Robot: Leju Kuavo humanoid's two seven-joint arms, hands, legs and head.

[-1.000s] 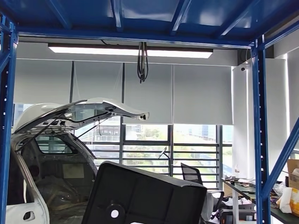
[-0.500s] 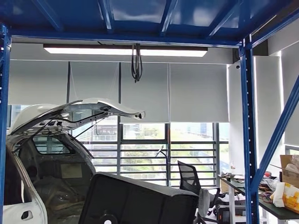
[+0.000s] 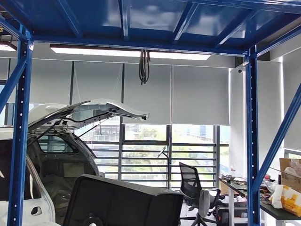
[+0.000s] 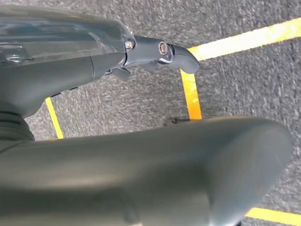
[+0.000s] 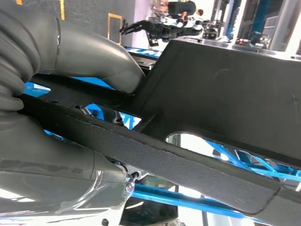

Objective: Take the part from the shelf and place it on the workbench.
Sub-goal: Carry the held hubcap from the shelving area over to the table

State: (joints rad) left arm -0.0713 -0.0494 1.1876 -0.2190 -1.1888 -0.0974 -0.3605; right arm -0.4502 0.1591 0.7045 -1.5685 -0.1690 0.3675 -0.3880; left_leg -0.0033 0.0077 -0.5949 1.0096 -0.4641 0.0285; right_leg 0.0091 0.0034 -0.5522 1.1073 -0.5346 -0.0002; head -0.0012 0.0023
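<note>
Two hands are worth telling apart. Going left to right in the head view: a blue post (image 3: 19,136) of the shelf (image 3: 142,21) is standing at the left, with a white car (image 3: 53,141) behind it, tailgate raised. Low in the middle the part (image 3: 124,205) — a big black panel — is tilting up toward the camera, its top edge sitting in front of the lower part of the windows (image 3: 149,150). An office chair (image 3: 193,190) is standing just right of it, then another blue post, then a cluttered table (image 3: 248,188) with a cardboard box (image 3: 289,172) at the far right.

At the left wrist, the left hand (image 4: 142,122) is hanging over grey floor (image 4: 248,80) marked with yellow lines (image 4: 245,37); one finger is pointing straight out, but whether anything is in it I cannot tell.

At the right wrist, the right hand (image 5: 74,113) is grasping the part — thumb (image 5: 103,59) lying on one face, fingers (image 5: 106,193) under a rib of the panel.
</note>
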